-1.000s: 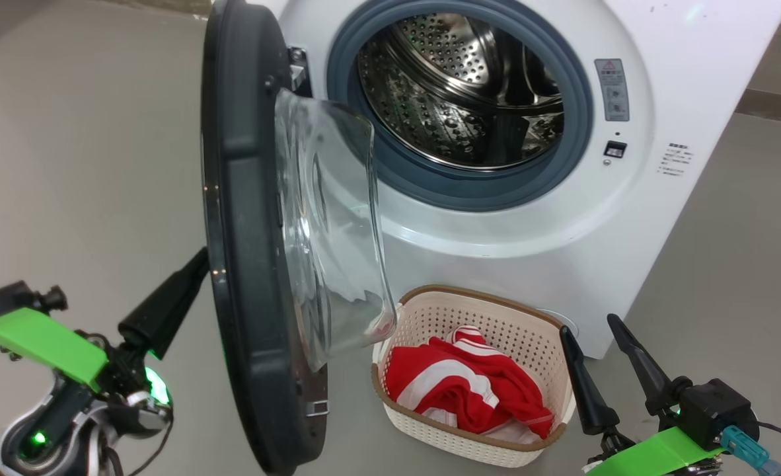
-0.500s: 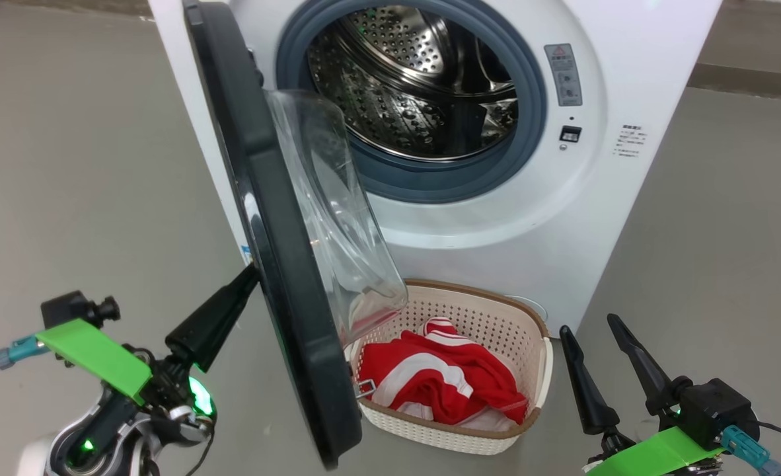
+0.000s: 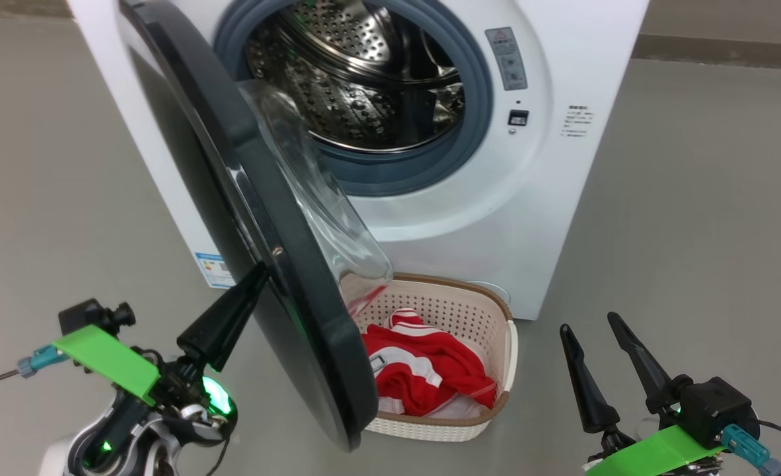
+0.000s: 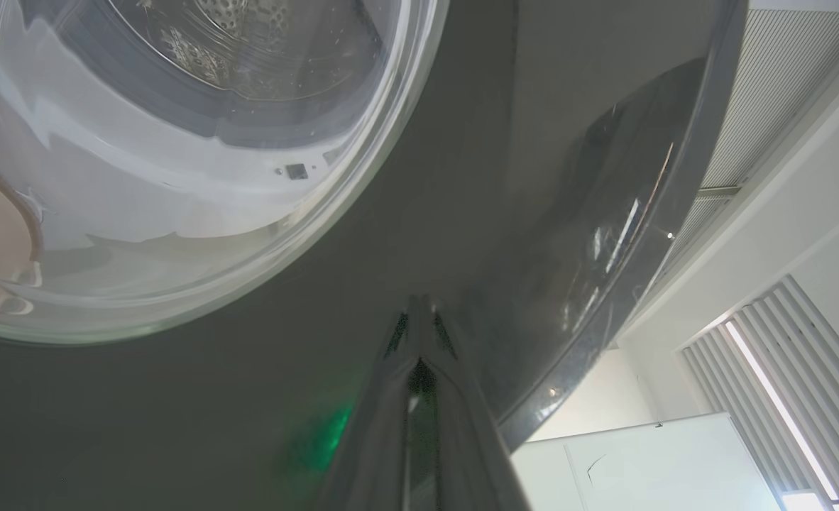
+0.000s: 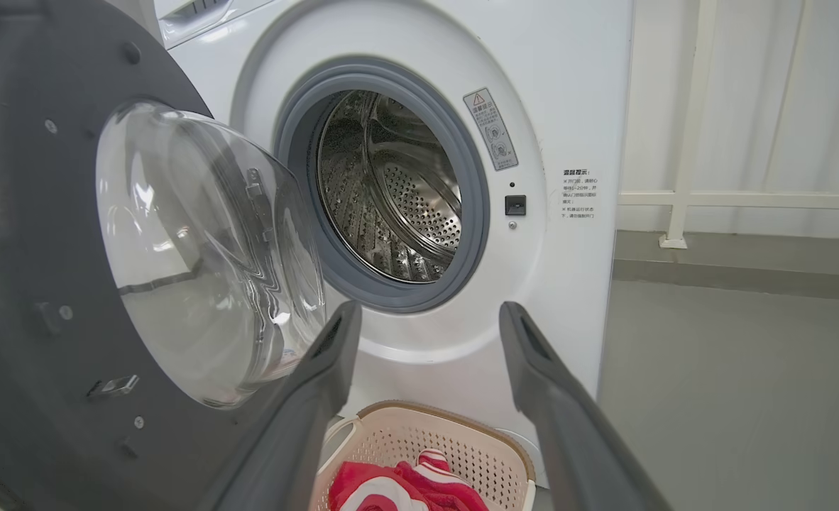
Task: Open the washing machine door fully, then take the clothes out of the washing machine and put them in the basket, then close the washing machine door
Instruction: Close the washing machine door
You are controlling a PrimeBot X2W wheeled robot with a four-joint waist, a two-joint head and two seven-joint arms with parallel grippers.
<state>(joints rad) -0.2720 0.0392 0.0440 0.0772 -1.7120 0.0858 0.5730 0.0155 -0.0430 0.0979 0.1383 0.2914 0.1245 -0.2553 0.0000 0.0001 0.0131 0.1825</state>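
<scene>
Touching the washing machine door (image 3: 242, 211), left gripper (image 3: 253, 276) pinched together; right gripper (image 3: 589, 324) wide apart, empty.

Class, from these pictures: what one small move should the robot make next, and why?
Probably push the door toward the washing machine with the shut left gripper, whose tip meets the door's outer face: the clothes lie in the basket, the drum looks empty, and the door stands half open.

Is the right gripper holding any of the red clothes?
No, the right gripper stands open, apart from the basket, where the clothes lie.
</scene>
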